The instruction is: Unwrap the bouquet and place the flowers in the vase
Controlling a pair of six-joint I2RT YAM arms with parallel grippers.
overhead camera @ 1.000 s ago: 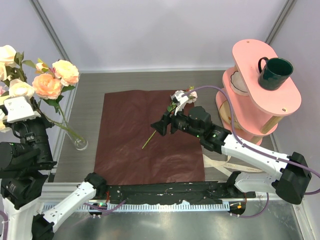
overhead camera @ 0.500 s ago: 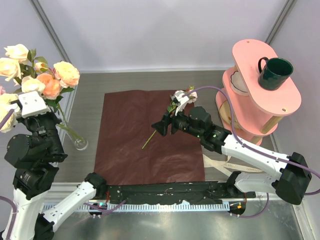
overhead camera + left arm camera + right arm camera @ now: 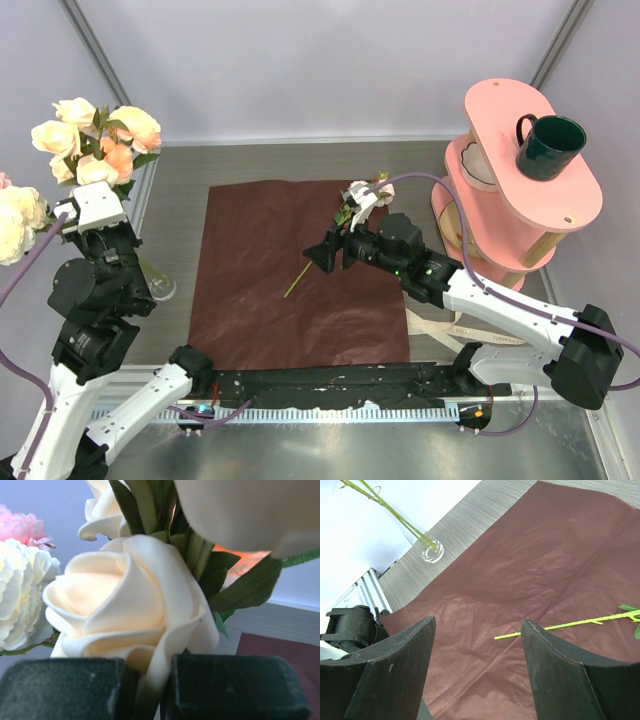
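Since the earlier frame the left arm has swung its raised wrist right, off the side wall, carrying the flowers [image 3: 100, 140] along. The left gripper [image 3: 148, 682] is clamped on them just under a cream rose, and their stems slant down into the vase [image 3: 160, 289], which stands just off the left edge of the paper [image 3: 260, 300]. Unmoved, the right gripper [image 3: 318, 256] hangs over the paper with jaws apart and holding nothing, beside one loose flower [image 3: 299, 280]; bare paper lies to its left and the pink shelf [image 3: 520, 170] stands close behind its forearm.

Vase [image 3: 161, 289] mostly hidden behind left arm [image 3: 98, 285]; stem [image 3: 570, 625] cut off at right edge.
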